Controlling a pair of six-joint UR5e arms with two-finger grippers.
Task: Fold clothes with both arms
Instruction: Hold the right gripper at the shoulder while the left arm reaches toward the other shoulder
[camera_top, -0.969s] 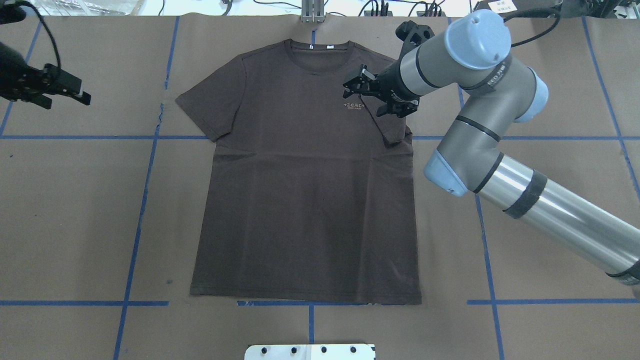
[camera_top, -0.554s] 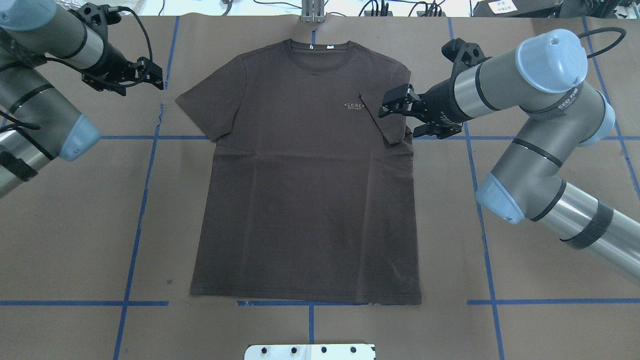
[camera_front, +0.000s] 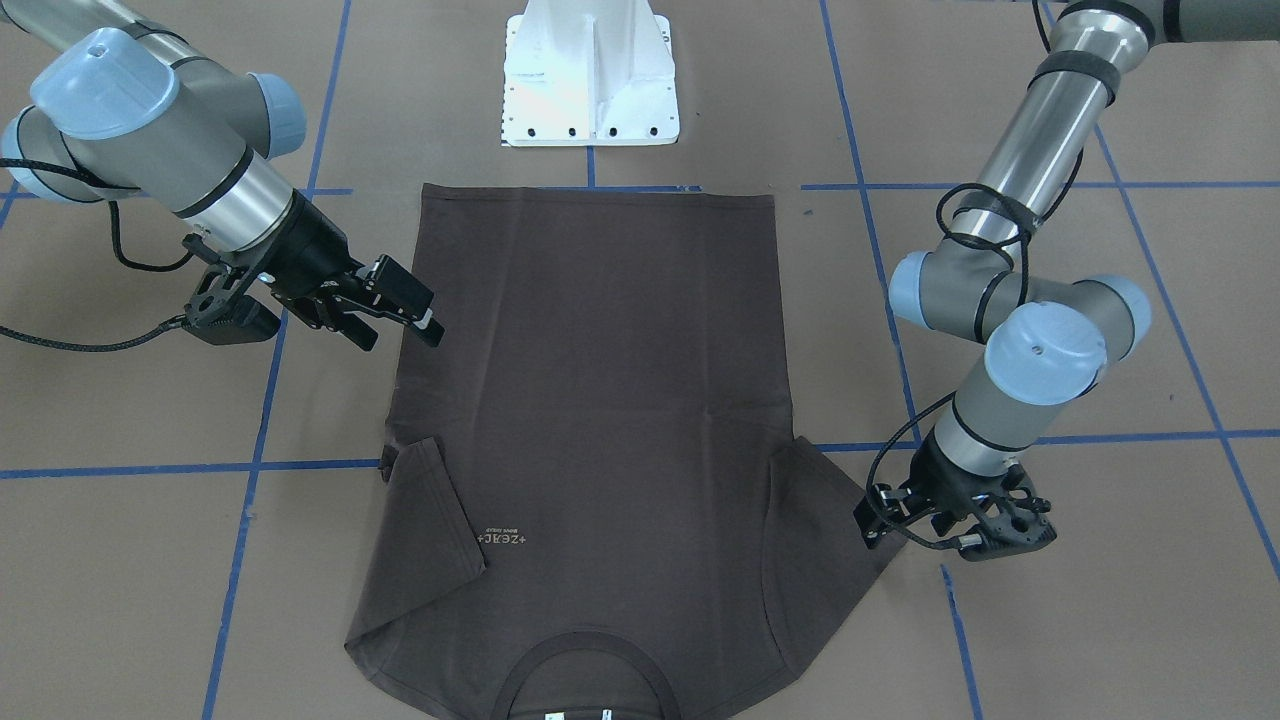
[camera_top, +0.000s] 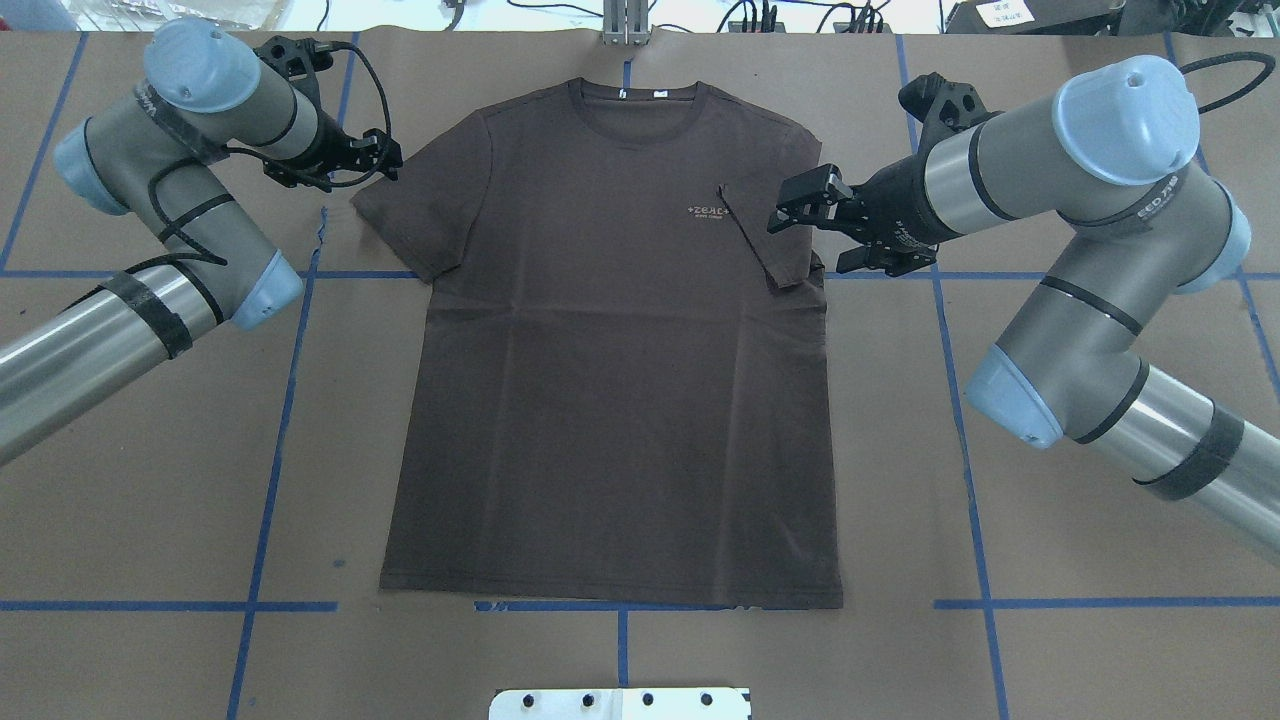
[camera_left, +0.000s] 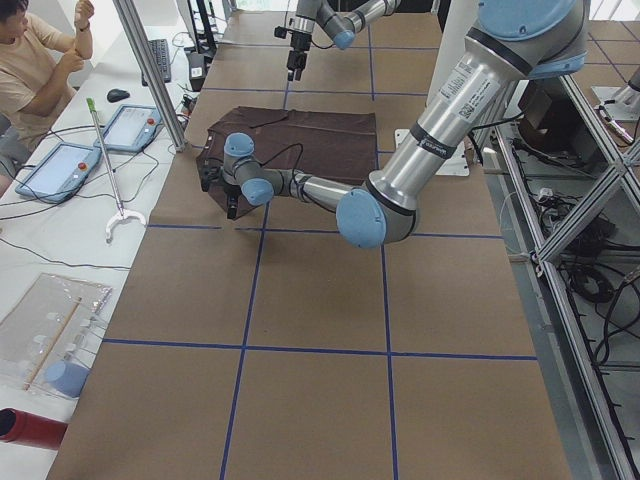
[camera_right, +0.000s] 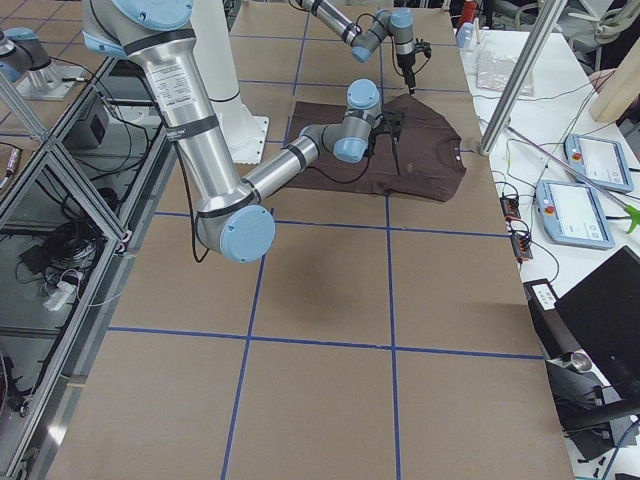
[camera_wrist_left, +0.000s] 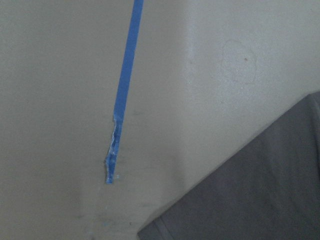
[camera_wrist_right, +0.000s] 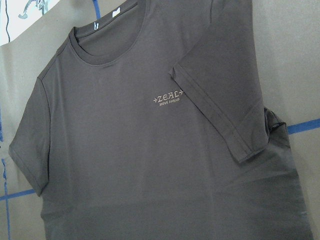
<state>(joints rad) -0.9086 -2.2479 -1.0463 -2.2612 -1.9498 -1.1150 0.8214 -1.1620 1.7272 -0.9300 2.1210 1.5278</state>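
Lying flat, T-shirt (camera_top: 610, 400) (one sleeve folded in), right gripper (camera_top: 788, 206) spread alongside

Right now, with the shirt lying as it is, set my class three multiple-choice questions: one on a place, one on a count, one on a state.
1. Where is the left gripper? A over the collar; B beside the spread sleeve; C at the bottom hem.
2. How many sleeves of the T-shirt are folded in over the chest? A none; B one; C two.
3. The right gripper is: A open and empty; B shut on a sleeve; C shut on the hem.
Answers: 1 B, it sits just off that sleeve's outer edge. 2 B, only the folded sleeve by the lettering lies inward. 3 A, its fingers stand apart, gripping nothing.
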